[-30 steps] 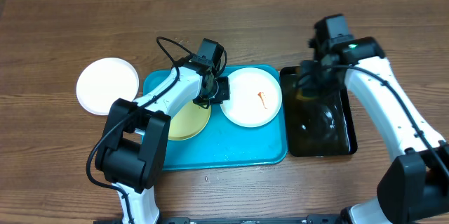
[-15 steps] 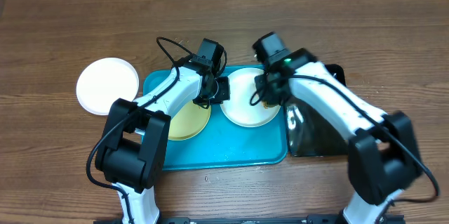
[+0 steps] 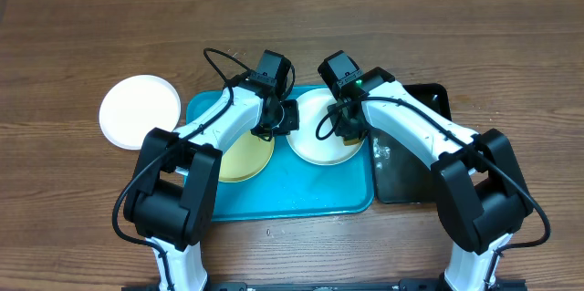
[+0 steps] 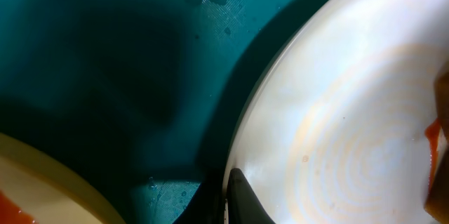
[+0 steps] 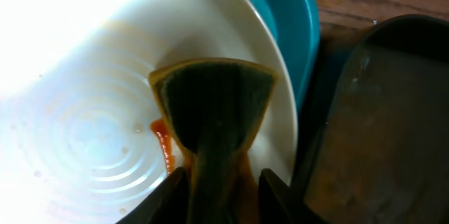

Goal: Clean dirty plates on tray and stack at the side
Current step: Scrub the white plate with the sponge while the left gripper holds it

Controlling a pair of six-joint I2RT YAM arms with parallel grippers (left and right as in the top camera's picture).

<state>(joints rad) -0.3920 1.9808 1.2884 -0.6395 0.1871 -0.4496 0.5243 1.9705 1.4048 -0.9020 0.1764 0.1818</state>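
Note:
The turquoise tray (image 3: 301, 198) carries a pale yellow plate (image 3: 239, 161) on the left and a white plate (image 3: 319, 145) on the right. My left gripper (image 3: 279, 116) is shut on the white plate's left rim (image 4: 238, 147); one dark finger (image 4: 242, 196) lies on top of the rim. My right gripper (image 3: 343, 125) hangs over the same white plate (image 5: 77, 62), opening around a folded yellow-green sponge (image 5: 214, 108) that rests on the plate beside an orange-red smear (image 5: 165, 148). A second white plate (image 3: 140, 111) lies on the table left of the tray.
A black tray (image 3: 422, 177) holding liquid stands right against the turquoise tray's right side, its rim (image 5: 330, 119) close to my right gripper. The yellow plate's edge (image 4: 42, 175) lies just left of my left gripper. Bare wooden table surrounds both trays.
My right arm swung left from over the black tray onto the white plate, carrying the sponge. The left arm and the plates stayed put.

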